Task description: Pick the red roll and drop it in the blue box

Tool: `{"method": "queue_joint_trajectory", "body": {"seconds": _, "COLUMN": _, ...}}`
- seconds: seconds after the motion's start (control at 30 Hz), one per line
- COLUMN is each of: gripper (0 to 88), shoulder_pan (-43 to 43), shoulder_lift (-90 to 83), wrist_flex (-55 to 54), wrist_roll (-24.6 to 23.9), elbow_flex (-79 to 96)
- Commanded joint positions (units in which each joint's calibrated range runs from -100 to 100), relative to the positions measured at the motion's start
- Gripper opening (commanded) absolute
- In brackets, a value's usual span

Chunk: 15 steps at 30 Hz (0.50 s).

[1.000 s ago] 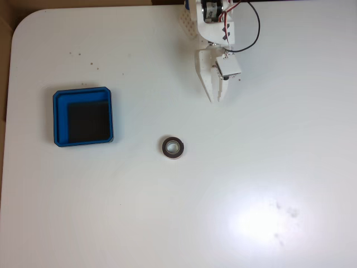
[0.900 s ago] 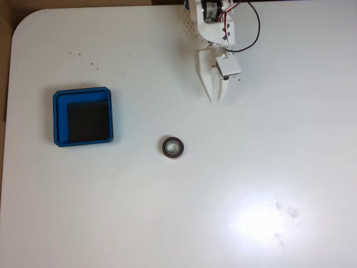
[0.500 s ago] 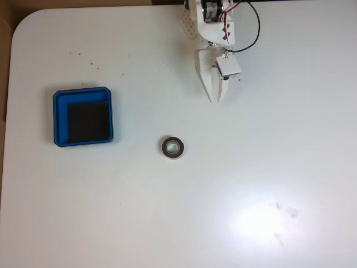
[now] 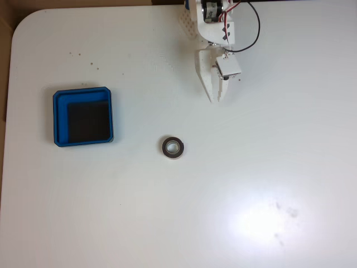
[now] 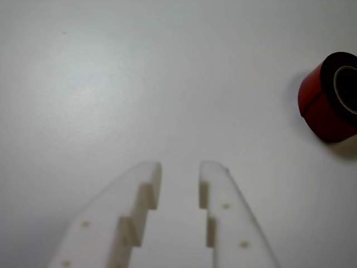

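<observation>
Since the gripper (image 5: 179, 177) hangs empty, fingers slightly parted near the tabletop's (image 4: 290, 139) far edge, widen before straddling the red roll (image 4: 173, 147).

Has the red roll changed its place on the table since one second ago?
No. The red roll lies at the same spot, right of the blue box, as before.

The table (image 4: 167, 223) was plain white in the fixed view, with a few small dark specks at upper left and lower right, and brown showed past its rounded upper-left corner. The blue box (image 4: 61, 117) had bright blue walls around a black floor, while the red roll (image 5: 321, 109) showed a glossy red side and a dark rim in the wrist view. The gripper (image 5: 175, 170) was off-white, and a black cable (image 4: 256, 22) with red wires ran along the white arm at the top of the fixed view.
</observation>
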Motion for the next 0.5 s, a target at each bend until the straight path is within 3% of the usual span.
{"method": "queue_joint_trajectory", "body": {"seconds": 0.0, "gripper": 0.7, "shoulder_pan": -0.2, "shoulder_lift": -0.3, "wrist_flex": -0.7, "wrist_roll": 0.2, "elbow_flex": 0.0}}
{"method": "queue_joint_trajectory", "body": {"seconds": 0.37, "gripper": 0.7, "shoulder_pan": 1.2, "shoulder_lift": -0.2, "wrist_flex": -0.6, "wrist_roll": -0.1, "elbow_flex": 0.0}}
{"method": "queue_joint_trajectory", "body": {"seconds": 0.47, "gripper": 0.7, "shoulder_pan": 5.5, "shoulder_lift": -0.2, "wrist_flex": -0.6, "wrist_roll": 0.1, "elbow_flex": 0.0}}
